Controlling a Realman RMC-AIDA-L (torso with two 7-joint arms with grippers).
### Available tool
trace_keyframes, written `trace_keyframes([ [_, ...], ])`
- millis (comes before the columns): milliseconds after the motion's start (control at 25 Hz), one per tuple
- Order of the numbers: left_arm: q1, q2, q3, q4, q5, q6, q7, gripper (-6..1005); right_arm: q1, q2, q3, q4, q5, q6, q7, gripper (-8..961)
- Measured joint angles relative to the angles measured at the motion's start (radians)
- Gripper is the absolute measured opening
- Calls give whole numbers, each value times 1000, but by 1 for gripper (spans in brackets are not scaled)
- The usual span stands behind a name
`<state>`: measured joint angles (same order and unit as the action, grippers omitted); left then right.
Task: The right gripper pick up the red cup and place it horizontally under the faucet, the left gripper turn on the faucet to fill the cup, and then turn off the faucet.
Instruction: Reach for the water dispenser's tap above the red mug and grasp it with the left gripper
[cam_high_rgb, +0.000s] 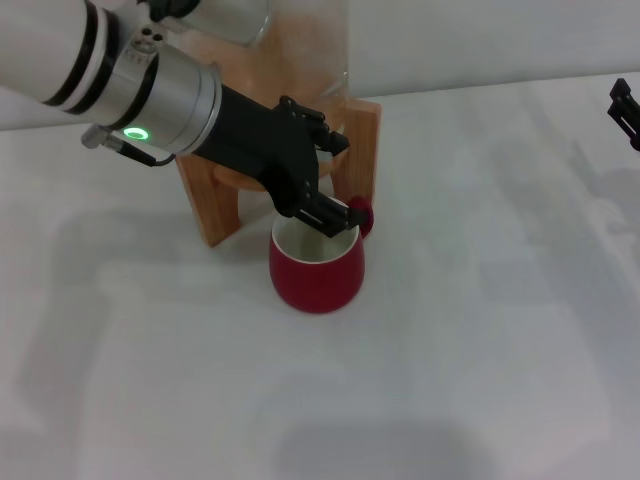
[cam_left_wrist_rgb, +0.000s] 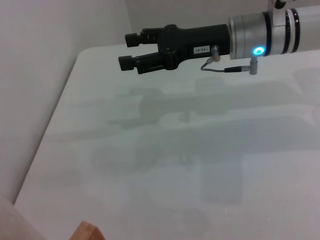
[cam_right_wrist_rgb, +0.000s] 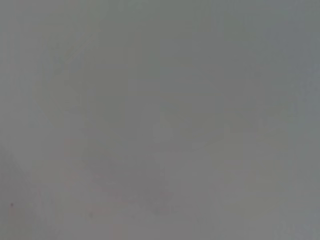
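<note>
The red cup stands upright on the white table, right in front of the wooden stand, with its handle toward the stand. My left gripper, on the arm with the green light, reaches across the stand's front just above the cup's rim, its fingers spread apart. The faucet is hidden behind this gripper. My right gripper hangs at the far right edge, away from the cup. It also shows in the left wrist view, open and empty above the table.
The glass dispenser sits on the wooden stand at the back. The white table spreads to the front and right. The right wrist view shows only a plain grey surface.
</note>
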<state>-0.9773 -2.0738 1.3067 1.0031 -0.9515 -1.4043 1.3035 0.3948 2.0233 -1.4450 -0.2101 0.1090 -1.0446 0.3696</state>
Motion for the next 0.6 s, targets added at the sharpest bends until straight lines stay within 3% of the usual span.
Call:
trace_keyframes([
  [600,3,0,-14,12,0,-53,-20,838,-1,0,0,0,0,0,0,843],
])
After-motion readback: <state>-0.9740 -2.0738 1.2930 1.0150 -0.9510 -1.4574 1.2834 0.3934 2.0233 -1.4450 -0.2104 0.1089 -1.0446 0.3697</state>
